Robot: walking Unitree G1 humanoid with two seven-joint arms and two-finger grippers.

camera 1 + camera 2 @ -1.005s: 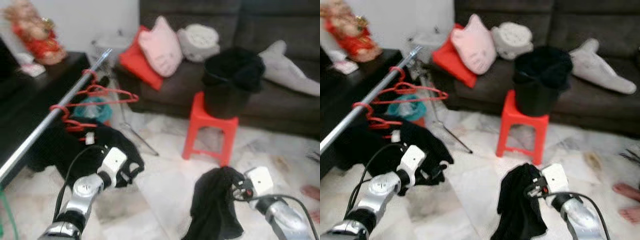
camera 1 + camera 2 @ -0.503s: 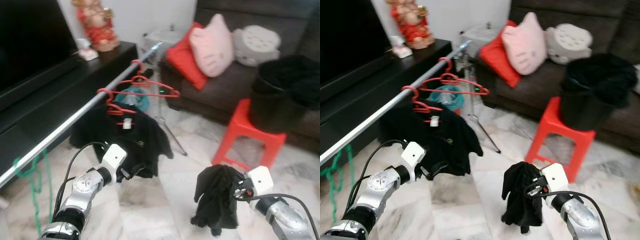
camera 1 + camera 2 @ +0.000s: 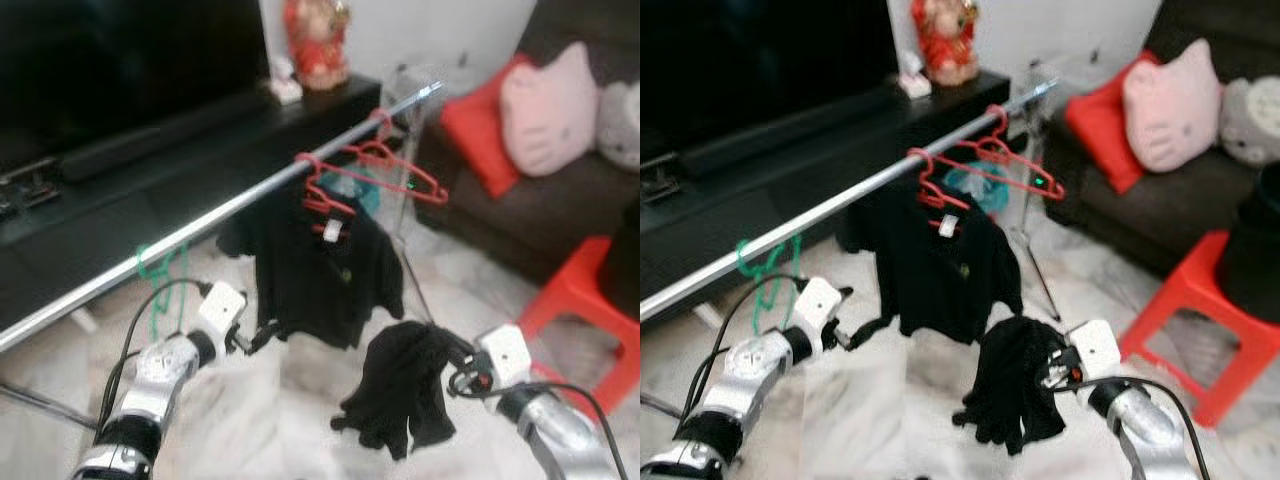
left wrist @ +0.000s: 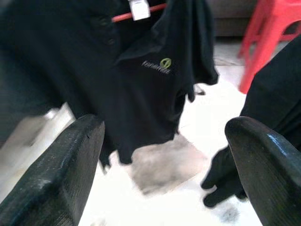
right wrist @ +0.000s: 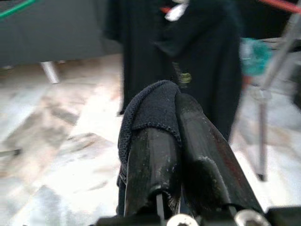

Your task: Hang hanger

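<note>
right gripper (image 3: pixel 1058 362): clamped on black garment (image 3: pixel 1008 392), hanging limp below it
garment: soft, light, prob. slippery; grip near edge
left gripper (image 3: pixel 252 338): fingers apart, empty
rail (image 3: pixel 220 217): above/ahead of grippers

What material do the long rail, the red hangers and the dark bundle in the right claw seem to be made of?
Rail: likely metal, silvery with a bright sheen. Red hangers: thin and evenly red, probably plastic or coated wire; too blurred to decide. Dark bundle in the right claw: soft black fabric, limp and folded, with a knitted edge.
</note>
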